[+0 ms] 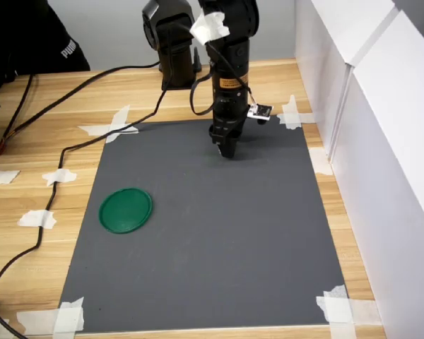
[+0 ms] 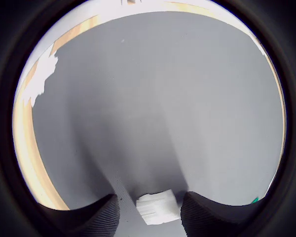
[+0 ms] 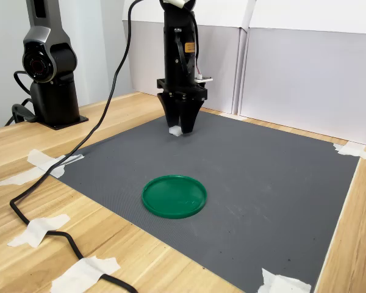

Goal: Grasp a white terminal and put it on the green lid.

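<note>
The white terminal (image 2: 158,207) sits between the two dark fingers (image 2: 101,215) of the claw (image 3: 180,127), which is narrowed around it, low over the grey mat (image 1: 219,233) near its far edge. The green lid (image 1: 126,210) lies flat on the mat, well apart, toward the first exterior view's left edge. White tape (image 1: 337,305) holds the mat's corners to the wooden table (image 1: 28,205).

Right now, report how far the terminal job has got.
Done: the gripper is down at the mat, fingers either side of the white terminal.
In hand: the grasp itself; contact can't be confirmed.
Left: lift it and carry it to the green lid, which lies bare.
</note>
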You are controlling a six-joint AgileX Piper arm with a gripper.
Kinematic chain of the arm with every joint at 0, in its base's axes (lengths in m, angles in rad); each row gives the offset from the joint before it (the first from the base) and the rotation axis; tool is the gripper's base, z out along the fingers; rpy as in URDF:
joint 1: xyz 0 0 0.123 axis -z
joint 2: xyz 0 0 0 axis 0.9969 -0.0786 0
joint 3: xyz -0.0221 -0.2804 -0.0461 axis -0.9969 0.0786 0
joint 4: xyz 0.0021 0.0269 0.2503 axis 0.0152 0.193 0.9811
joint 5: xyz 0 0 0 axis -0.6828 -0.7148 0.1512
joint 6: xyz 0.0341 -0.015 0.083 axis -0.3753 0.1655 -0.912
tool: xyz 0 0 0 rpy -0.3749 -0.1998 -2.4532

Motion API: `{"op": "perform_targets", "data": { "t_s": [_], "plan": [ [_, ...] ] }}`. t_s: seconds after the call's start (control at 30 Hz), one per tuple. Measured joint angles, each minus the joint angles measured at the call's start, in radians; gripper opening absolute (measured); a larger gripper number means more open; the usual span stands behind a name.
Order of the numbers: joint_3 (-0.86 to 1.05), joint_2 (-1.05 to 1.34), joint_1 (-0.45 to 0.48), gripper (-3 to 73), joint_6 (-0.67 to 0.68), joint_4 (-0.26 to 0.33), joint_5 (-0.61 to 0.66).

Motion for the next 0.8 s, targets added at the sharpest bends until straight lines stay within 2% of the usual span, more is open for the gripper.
{"op": "perform_targets", "data": {
  "t_s": [0.27,0.37,0.5,0.53,0.67,0.8],
  "plan": [
    [0.009,0.001,0.000,49.3,-0.012,-0.002,-0.020],
    [0.009,0.001,0.000,43.3,-0.025,-0.004,-0.026],
    [0.009,0.001,0.000,29.0,-0.034,-0.015,-0.040],
    [0.009,0.001,0.000,27.4,-0.036,-0.015,-0.040],
    [-0.012,0.004,0.015,27.5,-0.037,-0.011,0.000],
    [-0.076,0.054,0.073,27.5,-0.036,0.009,0.060]
  ]
}}
